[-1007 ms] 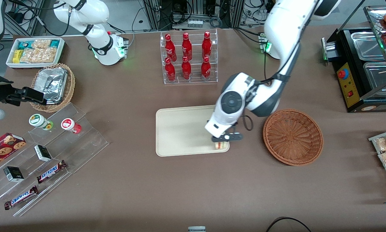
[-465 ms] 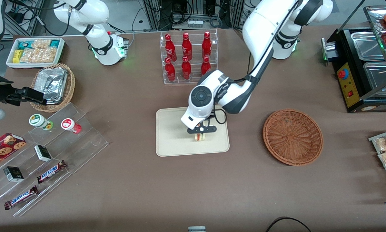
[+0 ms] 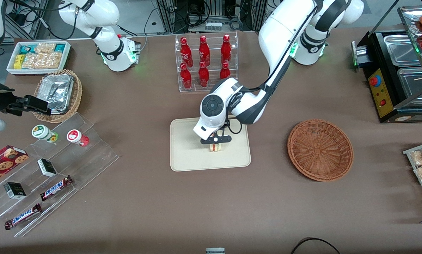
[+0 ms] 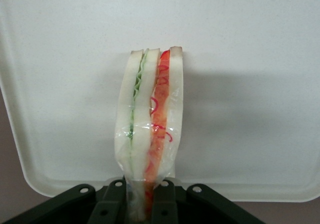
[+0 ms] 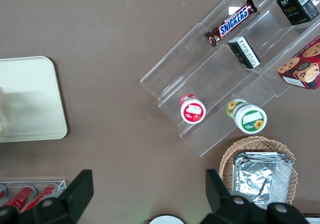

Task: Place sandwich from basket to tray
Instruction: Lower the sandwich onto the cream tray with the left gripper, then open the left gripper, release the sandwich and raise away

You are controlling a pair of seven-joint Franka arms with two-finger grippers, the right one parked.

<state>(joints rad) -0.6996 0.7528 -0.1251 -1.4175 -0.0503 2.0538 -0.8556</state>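
Front view: my gripper (image 3: 216,143) sits at frame centre over the tray (image 3: 186,155), clamped on the sandwich (image 3: 216,147). Basket (image 3: 320,150), right of centre, looks empty, so I judge pickup and carry done. Wrist view shows the fingers (image 4: 115,204) pinching the wrapped sandwich (image 4: 150,134) at one end, filling edge toward the camera, tray (image 4: 250,59) filling the background. I cannot tell whether the sandwich touches the tray yet. What is left, as I read it: lower if needed, let go, lift clear.
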